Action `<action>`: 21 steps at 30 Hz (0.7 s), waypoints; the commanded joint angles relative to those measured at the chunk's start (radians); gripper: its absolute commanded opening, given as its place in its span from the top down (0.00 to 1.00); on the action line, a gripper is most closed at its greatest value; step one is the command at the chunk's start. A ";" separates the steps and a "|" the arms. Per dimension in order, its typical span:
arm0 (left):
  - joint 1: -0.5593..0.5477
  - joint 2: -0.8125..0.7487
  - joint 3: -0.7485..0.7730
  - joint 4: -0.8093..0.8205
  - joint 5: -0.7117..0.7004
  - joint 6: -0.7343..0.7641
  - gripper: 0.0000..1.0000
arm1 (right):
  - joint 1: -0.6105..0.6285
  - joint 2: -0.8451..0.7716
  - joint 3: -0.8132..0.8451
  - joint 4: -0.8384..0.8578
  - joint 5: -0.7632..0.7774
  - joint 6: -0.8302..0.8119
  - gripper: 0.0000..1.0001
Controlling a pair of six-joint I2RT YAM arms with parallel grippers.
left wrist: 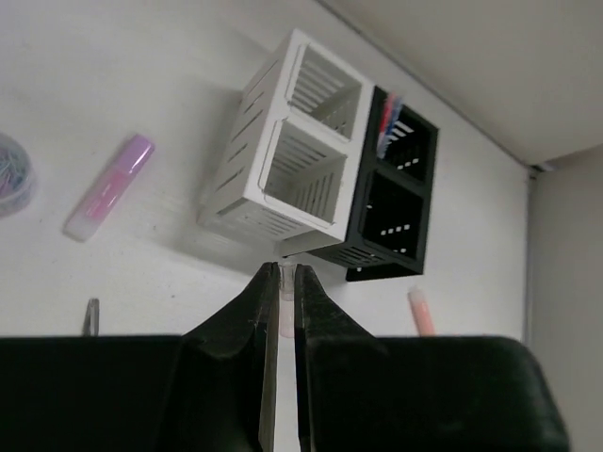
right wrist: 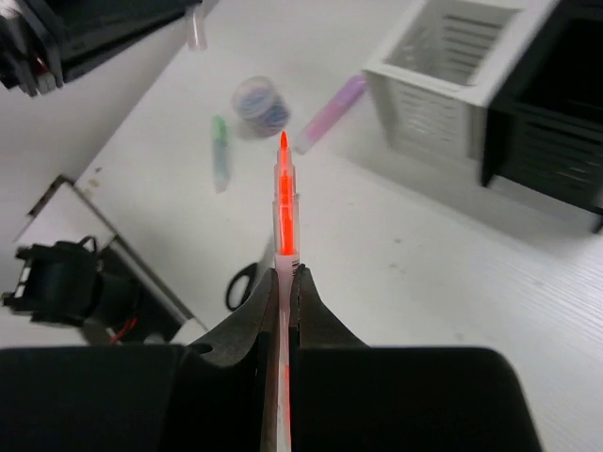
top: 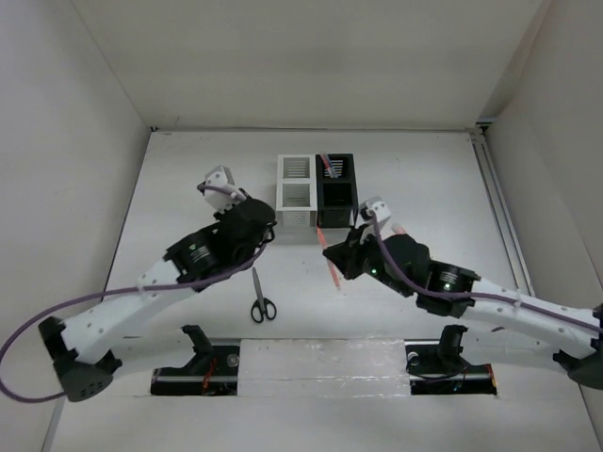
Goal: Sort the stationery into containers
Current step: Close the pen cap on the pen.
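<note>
The white organizer [top: 295, 193] and the black organizer [top: 336, 188] stand side by side at mid-table; they also show in the left wrist view, white [left wrist: 292, 151] and black [left wrist: 396, 188]. A pen [top: 329, 167] stands in the black organizer's far compartment. My left gripper [top: 268, 234] is shut on a slim pale pink pen [left wrist: 285, 292], just in front of the white organizer's near corner. My right gripper [top: 330, 252] is shut on an orange pen [right wrist: 283, 202] and holds it above the table in front of the black organizer. Black-handled scissors [top: 262, 299] lie between the arms.
A pink highlighter [left wrist: 108, 186] and a bluish round piece [left wrist: 14, 174] lie left of the white organizer. A green pen [right wrist: 220, 151] lies beside the round piece [right wrist: 261, 102]. A peach stick [left wrist: 421, 311] shows near the black organizer. Walls enclose the table.
</note>
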 commanded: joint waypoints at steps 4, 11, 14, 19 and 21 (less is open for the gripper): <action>-0.026 -0.333 -0.217 0.393 0.108 0.322 1.00 | -0.018 0.161 -0.028 0.455 -0.347 -0.017 1.00; -0.068 -0.630 -0.420 0.611 0.185 0.406 1.00 | -0.040 0.250 -0.042 0.704 -0.554 0.028 1.00; -0.068 -0.667 -0.454 0.661 0.198 0.436 1.00 | -0.040 0.299 -0.017 0.747 -0.622 0.043 1.00; -0.068 -0.668 -0.472 0.680 0.210 0.448 1.00 | -0.040 0.339 -0.017 0.789 -0.643 0.054 1.00; -0.068 -0.667 -0.472 0.680 0.210 0.448 1.00 | -0.040 0.348 -0.017 0.836 -0.662 0.054 1.00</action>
